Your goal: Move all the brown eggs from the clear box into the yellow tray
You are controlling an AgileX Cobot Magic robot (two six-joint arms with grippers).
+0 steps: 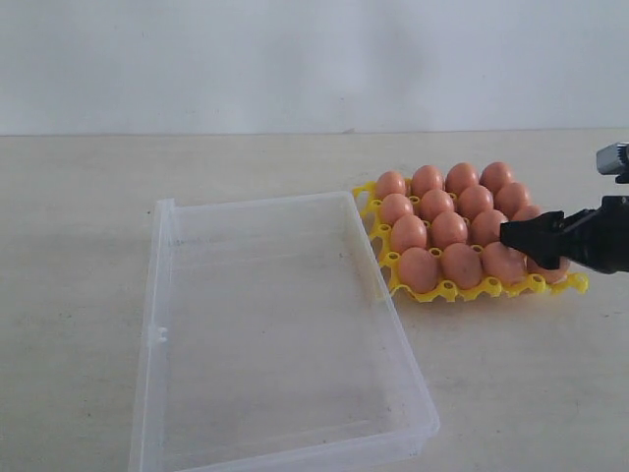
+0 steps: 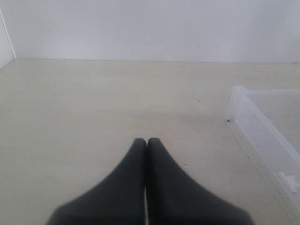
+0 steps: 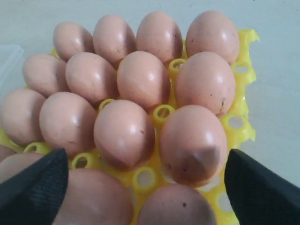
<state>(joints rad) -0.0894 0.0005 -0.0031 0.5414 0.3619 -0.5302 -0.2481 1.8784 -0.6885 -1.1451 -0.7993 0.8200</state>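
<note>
The right fingers (image 3: 262, 187) are standing wide apart and gripping nothing, hanging low over the near right corner of the yellow tray (image 1: 442, 292). One brown egg (image 3: 192, 140) is sitting in the gap between them, touching neither finger as far as the right wrist view shows. It is standing on end in its cup with its long axis roughly upright, so the open span is running across its width.

The rest of the brown eggs (image 1: 448, 229) are crowding just beside it, shoulder to shoulder in four rows, and the tray appears to be full. The clear box (image 1: 157, 295) is lying just left of the tray and looking empty, so the task is probably only just starting.

The right arm is the nearer one by far. What the coming move is turning on, in my judgement, is a clean rise: the neighbouring eggs are sitting close to both fingers, and any sideways drift could be knocking one.

The left fingers (image 2: 164, 187) are pressed together and holding nothing, hovering over bare desk (image 2: 93, 103), with a corner of the box off to one side and the eggs well apart from them.
</note>
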